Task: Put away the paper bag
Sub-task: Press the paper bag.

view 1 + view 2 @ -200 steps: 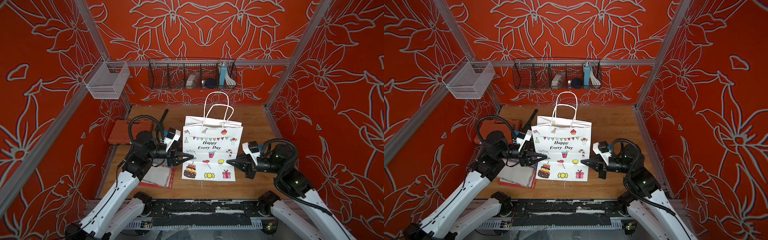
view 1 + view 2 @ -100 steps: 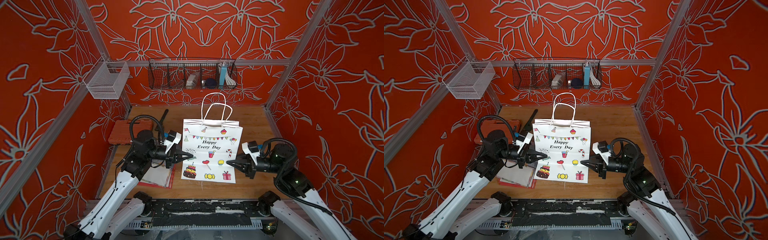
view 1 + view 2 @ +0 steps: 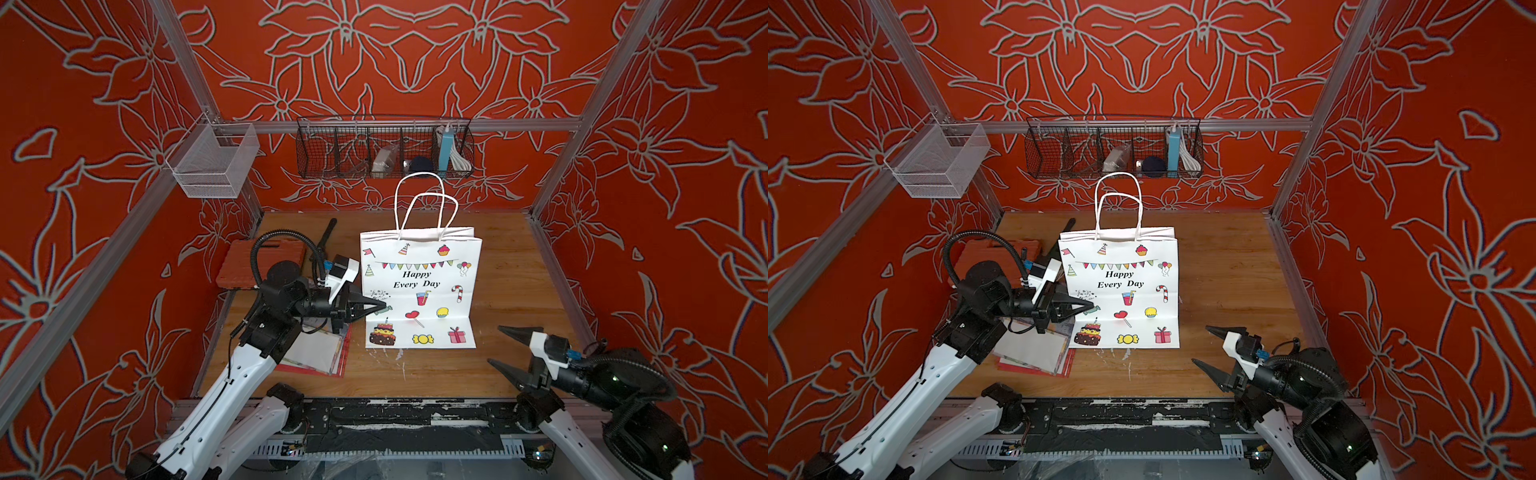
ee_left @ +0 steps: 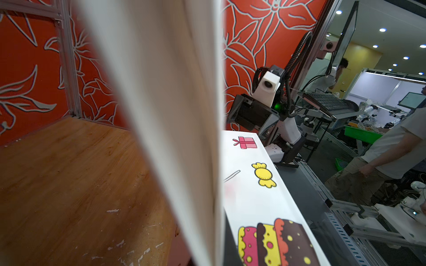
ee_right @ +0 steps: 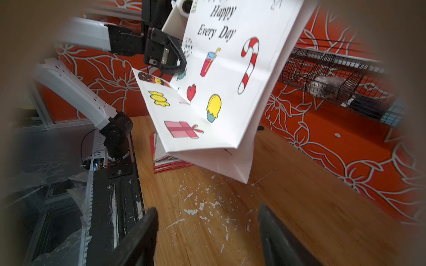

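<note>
- Left wrist view: side of the paper bag [image 4: 161,115] fills the centre as a blurred white band. Cake print runs off the frame edge. Tips of left claw [image 3: 385,308] are hidden there.
- Right wrist view: periphery is blurred brown. Right claw [image 5: 207,208] is cut off at the frame edge, as is the bag's top.
- Both top views: wire basket [image 3: 324,153] contents are too small to name. Paper stack [image 3: 316,353] lies partly under the left arm. Near end of black rod [image 3: 327,232] is hidden.

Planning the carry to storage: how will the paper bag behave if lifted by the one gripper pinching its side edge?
Probably light: the left gripper, shut on one edge, seems enough to keep the paper bag upright. Likely floppy: its bottom panel kinks forward, so it may sag or swing. Thin paper might tear at the pinch.
</note>
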`<state>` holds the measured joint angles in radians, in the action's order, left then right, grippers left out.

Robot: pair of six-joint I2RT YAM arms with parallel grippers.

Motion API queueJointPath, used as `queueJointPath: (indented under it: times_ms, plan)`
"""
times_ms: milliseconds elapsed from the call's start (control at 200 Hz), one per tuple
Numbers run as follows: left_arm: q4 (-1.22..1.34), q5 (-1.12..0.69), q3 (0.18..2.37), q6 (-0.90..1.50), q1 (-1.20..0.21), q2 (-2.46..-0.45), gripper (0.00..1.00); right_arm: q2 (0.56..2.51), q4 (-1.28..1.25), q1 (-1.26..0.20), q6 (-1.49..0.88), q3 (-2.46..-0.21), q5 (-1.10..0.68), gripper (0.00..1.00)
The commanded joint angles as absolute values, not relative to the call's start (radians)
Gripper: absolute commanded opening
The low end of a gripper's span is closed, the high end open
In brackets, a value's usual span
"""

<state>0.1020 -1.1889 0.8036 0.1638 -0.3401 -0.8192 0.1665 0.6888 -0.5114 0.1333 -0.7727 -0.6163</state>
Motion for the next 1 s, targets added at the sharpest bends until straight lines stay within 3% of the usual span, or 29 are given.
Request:
queueJointPath:
  times_ms: [0, 155, 445, 591, 776, 996]
  plan:
    - [0.216, -1.184, 0.819, 0.242, -0.339, -0.813, 0.0, 0.239, 0.719, -0.513, 0.186, -0.749, -0.624, 0.7]
    - [0.233, -1.182, 0.799, 0.262, -0.344, -0.816, 0.0, 0.368, 0.524, -0.514, 0.15, -0.732, -0.791, 0.7]
    - [0.236, -1.202, 0.771, 0.244, -0.407, -0.829, 0.0, 0.57, 0.142, -0.514, 0.074, -0.733, -0.91, 0.79]
    - [0.233, -1.215, 0.773, 0.219, -0.44, -0.839, 0.0, 0.62, 0.045, -0.513, 0.035, -0.731, -0.943, 0.78]
    - [0.224, -1.189, 0.775, 0.199, -0.45, -0.851, 0.0, 0.631, -0.038, -0.515, -0.037, -0.717, -0.993, 0.58]
    - [0.223, -1.139, 0.778, 0.2, -0.451, -0.858, 0.0, 0.61, -0.098, -0.515, -0.101, -0.696, -0.986, 0.26]
